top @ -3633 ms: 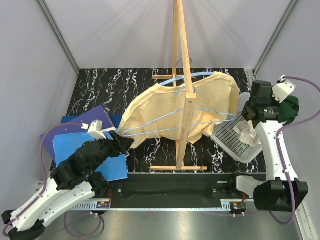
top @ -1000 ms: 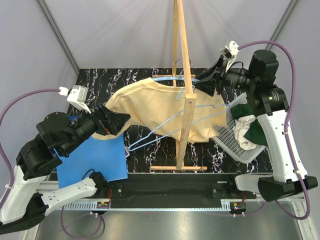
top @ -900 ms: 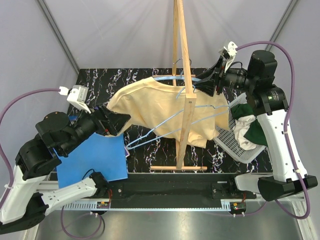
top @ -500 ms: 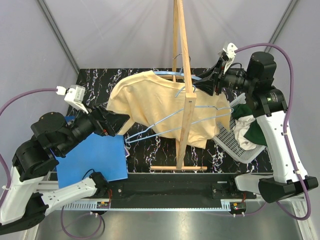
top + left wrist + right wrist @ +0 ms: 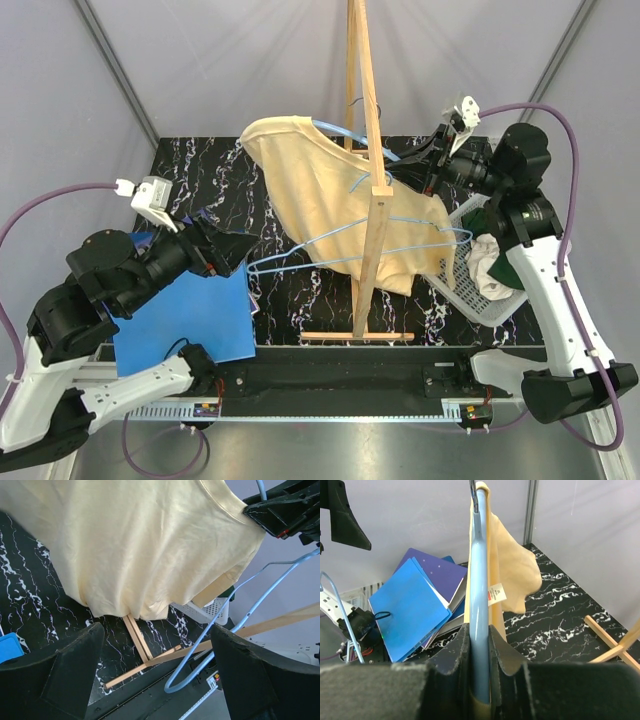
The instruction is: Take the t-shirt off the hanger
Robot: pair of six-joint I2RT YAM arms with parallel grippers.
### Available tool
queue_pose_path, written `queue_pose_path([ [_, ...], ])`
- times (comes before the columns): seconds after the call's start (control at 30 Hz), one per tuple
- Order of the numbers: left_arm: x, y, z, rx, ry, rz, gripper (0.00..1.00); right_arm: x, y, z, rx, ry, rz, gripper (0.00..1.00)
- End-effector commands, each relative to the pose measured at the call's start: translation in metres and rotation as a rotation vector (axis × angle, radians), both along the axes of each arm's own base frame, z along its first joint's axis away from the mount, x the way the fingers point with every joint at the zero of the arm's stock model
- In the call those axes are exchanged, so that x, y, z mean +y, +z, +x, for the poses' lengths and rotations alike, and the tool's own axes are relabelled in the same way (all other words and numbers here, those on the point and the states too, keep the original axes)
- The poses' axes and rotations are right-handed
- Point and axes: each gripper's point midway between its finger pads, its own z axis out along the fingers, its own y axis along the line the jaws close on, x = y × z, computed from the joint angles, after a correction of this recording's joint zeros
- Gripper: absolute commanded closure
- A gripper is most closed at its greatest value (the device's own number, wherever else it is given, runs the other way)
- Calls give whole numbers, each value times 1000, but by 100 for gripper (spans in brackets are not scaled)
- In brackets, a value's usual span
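soft pale-yellow t-shirt [image 5: 325, 200] is draping over a thin blue wire hanger [image 5: 300, 258] against the wooden stand [image 5: 375, 230], long axis running 11 to 5 o'clock; right gripper [image 5: 398, 176] is pinching hanger and fabric; left gripper [image 5: 240, 255] is hovering wide open, empty.

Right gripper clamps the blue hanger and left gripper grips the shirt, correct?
No: the left gripper is open and holds nothing, and the shirt hangs beyond it, per the left wrist view. The right gripper does clamp the blue hanger.
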Motion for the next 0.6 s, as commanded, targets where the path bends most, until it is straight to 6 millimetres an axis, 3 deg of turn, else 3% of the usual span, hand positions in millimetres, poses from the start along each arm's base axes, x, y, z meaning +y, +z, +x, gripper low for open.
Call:
queue_pose_path([
  [0.0, 2, 10, -3, -25, -2, -43, 9, 4, 34, -10, -123, 35, 98, 100],
  [0.13, 2, 8, -2, -19, 2, -42, 9, 7, 33, -7, -104, 41, 152, 100],
  [0.27, 0, 6, -2, -13, -1, -38, 9, 8, 51, -10, -145, 63, 266, 100],
  [0.57, 3, 5, -1, -20, 10, -32, 9, 1, 66, -4, -133, 10, 403, 100],
])
